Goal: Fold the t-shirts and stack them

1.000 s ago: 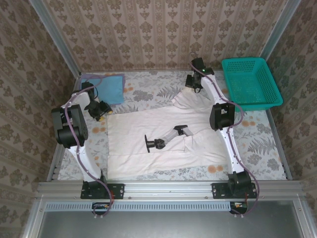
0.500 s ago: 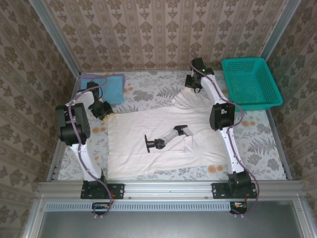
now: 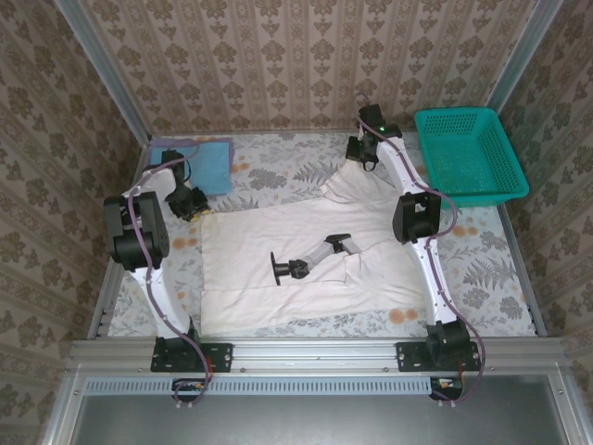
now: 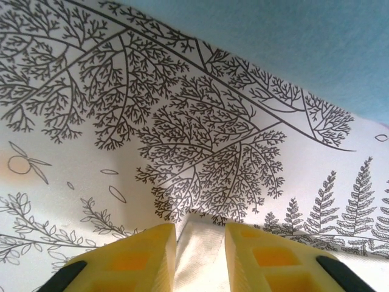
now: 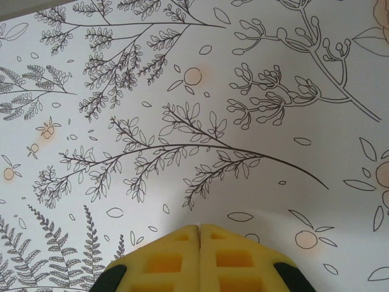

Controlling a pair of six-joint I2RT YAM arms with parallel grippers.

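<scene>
Off-white shirt [image 4: 198, 264] corner, mostly hidden, between left gripper's closing fingers.

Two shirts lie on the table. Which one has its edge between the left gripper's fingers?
The off-white shirt spread across the middle; the left gripper is closing on its far left corner. The light blue shirt lies apart.

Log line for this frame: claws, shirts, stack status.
left claw: closing on white shirt corner | right claw: shut, at white shirt's far end | blue shirt: folded, far left | stack: not yet
</scene>
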